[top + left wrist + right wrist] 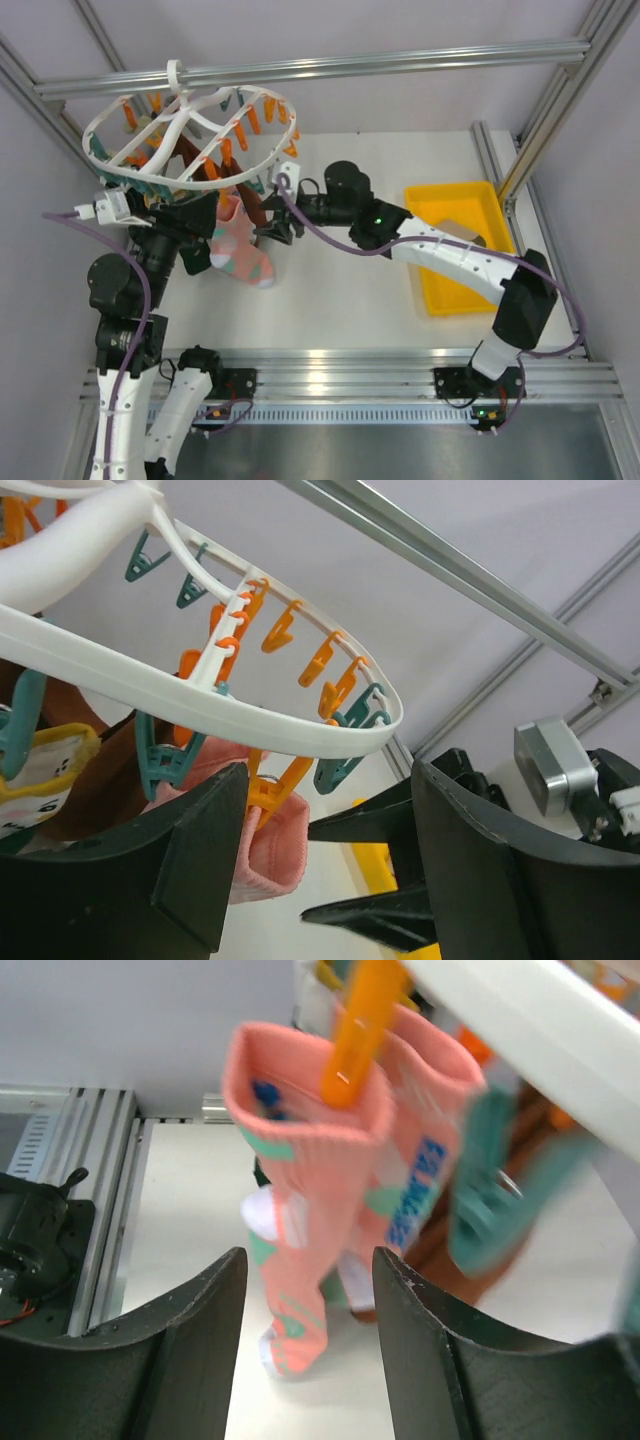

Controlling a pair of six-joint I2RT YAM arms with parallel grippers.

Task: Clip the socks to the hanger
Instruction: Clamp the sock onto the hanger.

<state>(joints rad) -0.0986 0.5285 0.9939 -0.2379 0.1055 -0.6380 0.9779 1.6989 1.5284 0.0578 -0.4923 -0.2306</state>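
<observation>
Pink sock (300, 1210) hangs from orange clip (355, 1035) on hanger (185, 122). Hanger hooked over rail (400, 62), upper left of desk (340, 300). My right hand (310, 1340) spread, pinching nothing, sock just ahead of fingers. My left hand (330, 830) spread too, under hanger ring, gripping nothing. Brown sock (90, 790) clipped near pink one. Yellow tray (432, 290) on desk, right side.

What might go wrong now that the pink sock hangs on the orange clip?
1. The orange clip seems to bite only the cuff edge of the pink sock; it may slip off.
2. The open right end effector sits close to the sock and could snag it when pulling back.
3. The open left end effector is just under the hanger rim and may set it swinging.
</observation>
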